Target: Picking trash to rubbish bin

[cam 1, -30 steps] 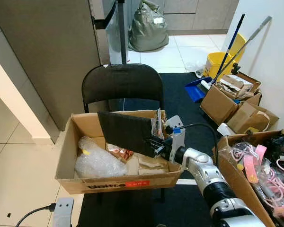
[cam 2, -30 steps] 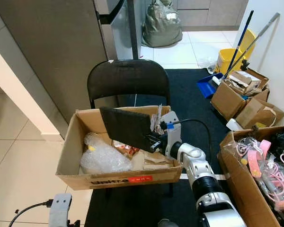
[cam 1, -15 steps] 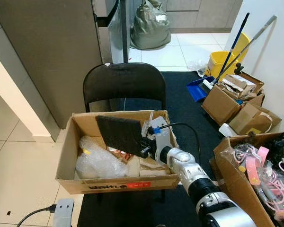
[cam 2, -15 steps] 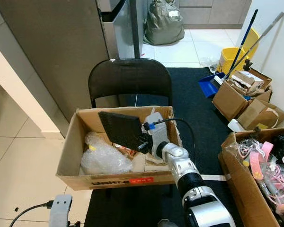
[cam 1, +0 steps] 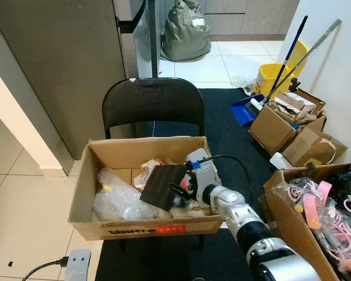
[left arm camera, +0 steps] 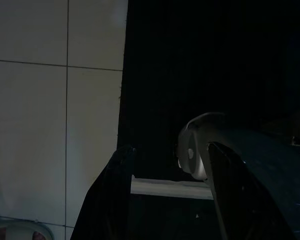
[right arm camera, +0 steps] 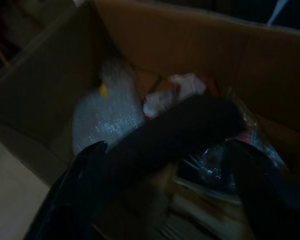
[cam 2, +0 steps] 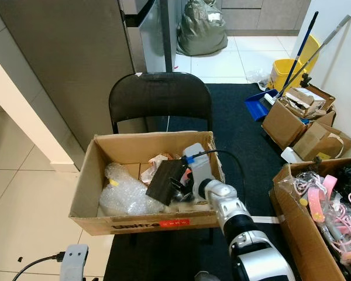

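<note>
A cardboard box (cam 1: pixel 82 193) rests on a black chair (cam 1: pixel 152 105). It holds bubble wrap (cam 1: pixel 117 200), a crumpled wrapper (cam 1: pixel 151 170) and other scraps. A black flat sheet (cam 1: pixel 164 186) lies tilted on the trash inside. My right gripper (cam 1: pixel 178 192) is down in the box at the sheet's right edge. In the right wrist view its fingers (right arm camera: pixel 85 185) stand wide apart, open, with the sheet (right arm camera: pixel 180 130) lying across between them. My left arm hangs idle at the lower left; its wrist view has two fingers (left arm camera: pixel 112 195) apart over tile and dark mat.
An open box of pink items (cam 1: pixel 316 205) stands close on my right. Further back are more cardboard boxes (cam 1: pixel 284 123), a yellow bucket (cam 1: pixel 270 79) with mops and a blue dustpan (cam 1: pixel 241 111). A full grey bag (cam 1: pixel 184 32) sits beyond the chair. A grey cabinet (cam 1: pixel 58 70) is on the left.
The black sheet, held upright above the box before, has come down and now lies tilted inside it. My right gripper moved left and lower into the box.
</note>
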You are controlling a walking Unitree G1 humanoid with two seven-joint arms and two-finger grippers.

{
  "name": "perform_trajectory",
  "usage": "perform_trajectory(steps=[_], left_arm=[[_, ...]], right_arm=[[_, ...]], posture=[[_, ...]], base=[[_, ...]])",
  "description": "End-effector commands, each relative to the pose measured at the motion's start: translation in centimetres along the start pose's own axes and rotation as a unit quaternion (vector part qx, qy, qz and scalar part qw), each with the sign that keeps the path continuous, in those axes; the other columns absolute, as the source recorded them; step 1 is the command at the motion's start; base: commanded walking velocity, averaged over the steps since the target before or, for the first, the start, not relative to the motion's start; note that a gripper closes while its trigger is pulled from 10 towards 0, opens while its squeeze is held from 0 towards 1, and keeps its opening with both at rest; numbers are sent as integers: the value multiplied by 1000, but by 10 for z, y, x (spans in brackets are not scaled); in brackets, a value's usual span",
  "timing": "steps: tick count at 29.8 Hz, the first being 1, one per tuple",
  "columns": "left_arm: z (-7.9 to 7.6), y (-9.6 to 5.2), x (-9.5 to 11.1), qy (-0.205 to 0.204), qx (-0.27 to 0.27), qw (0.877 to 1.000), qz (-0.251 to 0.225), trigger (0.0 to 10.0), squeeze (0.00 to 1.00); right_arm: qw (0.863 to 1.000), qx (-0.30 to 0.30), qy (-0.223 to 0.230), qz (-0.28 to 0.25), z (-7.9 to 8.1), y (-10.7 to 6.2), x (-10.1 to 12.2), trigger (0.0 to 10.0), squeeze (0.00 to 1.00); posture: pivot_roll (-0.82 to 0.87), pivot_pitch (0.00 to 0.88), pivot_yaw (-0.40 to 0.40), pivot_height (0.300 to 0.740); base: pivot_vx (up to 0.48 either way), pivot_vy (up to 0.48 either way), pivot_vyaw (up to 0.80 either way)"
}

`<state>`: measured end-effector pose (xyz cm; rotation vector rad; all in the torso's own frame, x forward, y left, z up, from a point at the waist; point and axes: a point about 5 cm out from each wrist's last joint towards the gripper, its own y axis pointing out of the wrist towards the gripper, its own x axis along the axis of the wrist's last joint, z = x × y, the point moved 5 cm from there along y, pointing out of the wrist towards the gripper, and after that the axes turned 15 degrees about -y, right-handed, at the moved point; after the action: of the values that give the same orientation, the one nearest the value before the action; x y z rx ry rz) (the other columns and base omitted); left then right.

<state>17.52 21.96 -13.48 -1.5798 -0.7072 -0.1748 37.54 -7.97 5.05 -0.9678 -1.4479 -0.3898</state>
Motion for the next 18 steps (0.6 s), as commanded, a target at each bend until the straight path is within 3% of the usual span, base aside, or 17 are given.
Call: perform_trajectory(steps=[1,2,4,6,9,13,16,18], left_arm=[[2,-1,-10,2,5,1000,14,10000,0],[3,-1,-10,3,6,1000,14,10000,0],[4,-2,-10,3,8,1000,15,10000,0],[5,-2,-10,4,14,1000,18,10000,0],[6,-2,-11,6,15,1000,19,10000,0],[6,-2,-11,7,16,1000,21,10000,0],[6,-2,-12,8,18,1000,23,10000,0],[6,-2,-13,9,19,999,24,10000,0]], right_arm=[[1000,9,12,-27,0,-1,9,10000,271],[999,21,18,-44,-1,-3,13,10000,0],[998,29,22,-54,-1,-6,15,10000,0],[999,10,17,-47,-17,-16,9,10000,0],[999,-7,10,-38,-26,-20,4,10000,0],[996,-20,50,-73,-38,-28,12,10000,0],[983,31,109,-145,-34,-41,25,10000,0],[974,80,123,-174,-23,-50,29,10000,0]], posture=[[58,101,20,740],[58,106,27,740],[58,106,27,740],[58,106,27,740],[54,107,31,740],[54,107,31,740],[52,109,33,740],[52,109,33,740]], base=[[0,0,0],[0,0,0],[0,0,0],[0,0,0],[0,0,0],[0,0,0],[0,0,0],[0,0,0]])
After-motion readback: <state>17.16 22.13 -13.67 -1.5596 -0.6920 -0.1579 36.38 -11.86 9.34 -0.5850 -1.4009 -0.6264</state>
